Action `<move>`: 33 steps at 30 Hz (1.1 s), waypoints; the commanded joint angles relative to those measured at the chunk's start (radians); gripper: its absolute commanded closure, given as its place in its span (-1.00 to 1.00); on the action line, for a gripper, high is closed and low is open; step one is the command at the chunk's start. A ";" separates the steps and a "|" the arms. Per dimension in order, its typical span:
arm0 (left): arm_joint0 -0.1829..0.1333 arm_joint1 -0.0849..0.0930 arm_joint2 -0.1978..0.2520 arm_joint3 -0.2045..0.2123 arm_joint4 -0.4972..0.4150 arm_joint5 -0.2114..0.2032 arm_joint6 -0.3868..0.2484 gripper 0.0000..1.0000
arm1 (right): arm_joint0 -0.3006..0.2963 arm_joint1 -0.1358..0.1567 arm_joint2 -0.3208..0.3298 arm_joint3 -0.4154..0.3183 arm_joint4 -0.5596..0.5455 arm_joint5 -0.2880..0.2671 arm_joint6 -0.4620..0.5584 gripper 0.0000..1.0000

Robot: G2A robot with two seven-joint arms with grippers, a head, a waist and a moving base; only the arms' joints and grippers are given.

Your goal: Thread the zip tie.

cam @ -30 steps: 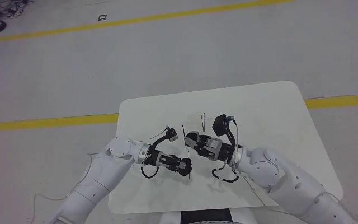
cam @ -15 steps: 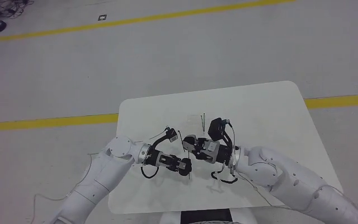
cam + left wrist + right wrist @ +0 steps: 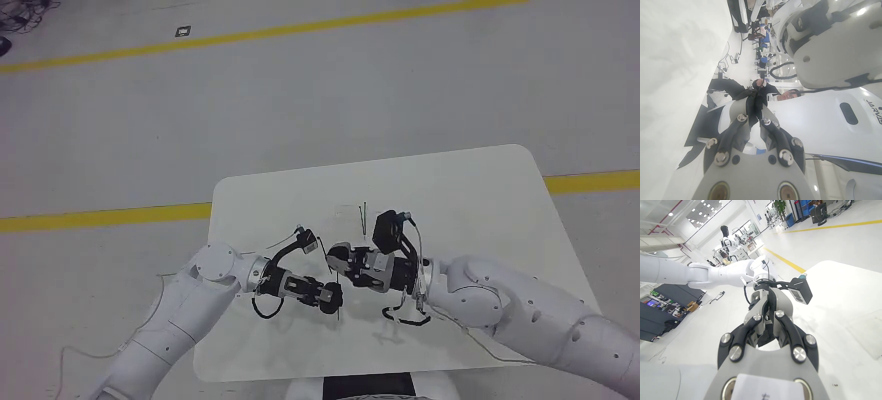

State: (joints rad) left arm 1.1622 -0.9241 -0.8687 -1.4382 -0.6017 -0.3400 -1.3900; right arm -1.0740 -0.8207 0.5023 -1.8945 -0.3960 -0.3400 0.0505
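A thin black zip tie [image 3: 339, 311] stands nearly upright over the near middle of the white table [image 3: 480, 190]. My left gripper [image 3: 333, 295] is shut on it low down; in the left wrist view its fingers [image 3: 754, 100] are pressed together. My right gripper [image 3: 334, 258] sits just behind and above the left one, almost touching it. It is shut, with a thin dark strip between its fingers [image 3: 770, 298], which looks like a second tie. The first tie's ends stick out on both sides of the left gripper.
Up to 3 spare zip ties [image 3: 362, 213] lie on the table just beyond the grippers. The table's near edge [image 3: 300, 375] is close under both forearms. The left arm's wrist camera [image 3: 800, 291] juts out beside the right gripper.
The right gripper has shifted left and slightly nearer, closing up on the left gripper. The left arm has held still with the tie.
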 commanded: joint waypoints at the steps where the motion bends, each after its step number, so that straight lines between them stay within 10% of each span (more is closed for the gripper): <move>1: 0.000 0.000 0.000 0.000 0.000 0.000 0.000 1.00 | 0.000 0.000 0.000 0.000 0.000 0.000 0.000 1.00; 33: 0.000 0.000 0.000 0.000 0.000 0.000 0.000 1.00 | -0.050 0.019 -0.011 0.046 -0.128 0.000 -0.212 1.00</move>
State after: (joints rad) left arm 1.1622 -0.9241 -0.8687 -1.4382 -0.6017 -0.3400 -1.3900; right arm -1.1295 -0.8011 0.5012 -1.8547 -0.5212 -0.3400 -0.1527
